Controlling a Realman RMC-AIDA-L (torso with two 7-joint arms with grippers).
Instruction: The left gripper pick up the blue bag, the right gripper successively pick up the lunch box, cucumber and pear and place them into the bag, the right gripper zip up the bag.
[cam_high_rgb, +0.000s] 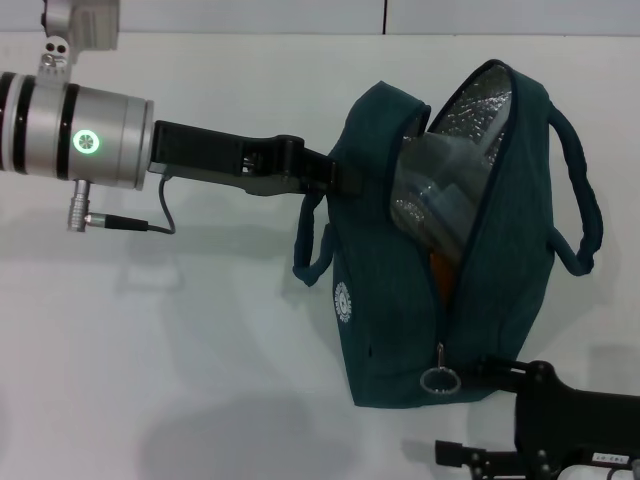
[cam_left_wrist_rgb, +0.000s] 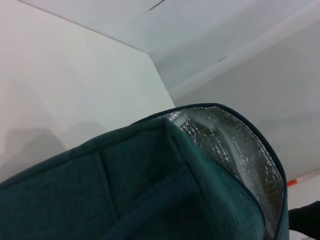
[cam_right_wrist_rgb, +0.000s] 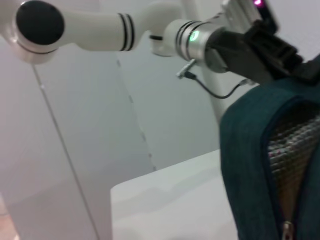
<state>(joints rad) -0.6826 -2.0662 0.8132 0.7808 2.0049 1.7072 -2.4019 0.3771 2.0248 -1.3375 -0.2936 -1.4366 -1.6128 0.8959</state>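
Note:
The blue bag (cam_high_rgb: 400, 300) stands on the table with its mouth unzipped, showing silver foil lining (cam_left_wrist_rgb: 235, 150). My left gripper (cam_high_rgb: 335, 178) is shut on the bag's upper side by a loop handle and holds it. Inside, the clear lunch box (cam_high_rgb: 440, 190) leans against the lining. An orange patch of the pear (cam_high_rgb: 440, 268) shows below it. The cucumber is hidden. The ring zipper pull (cam_high_rgb: 440, 381) hangs at the low end of the zip, and its slider (cam_right_wrist_rgb: 286, 231) shows in the right wrist view. My right gripper (cam_high_rgb: 452, 410) sits just beside the ring, open, its two black fingers apart.
The white table (cam_high_rgb: 150, 350) spreads under and to the left of the bag. The left arm's silver segment with a green light (cam_high_rgb: 88, 141) reaches in from the left. A white wall stands behind the table's far edge.

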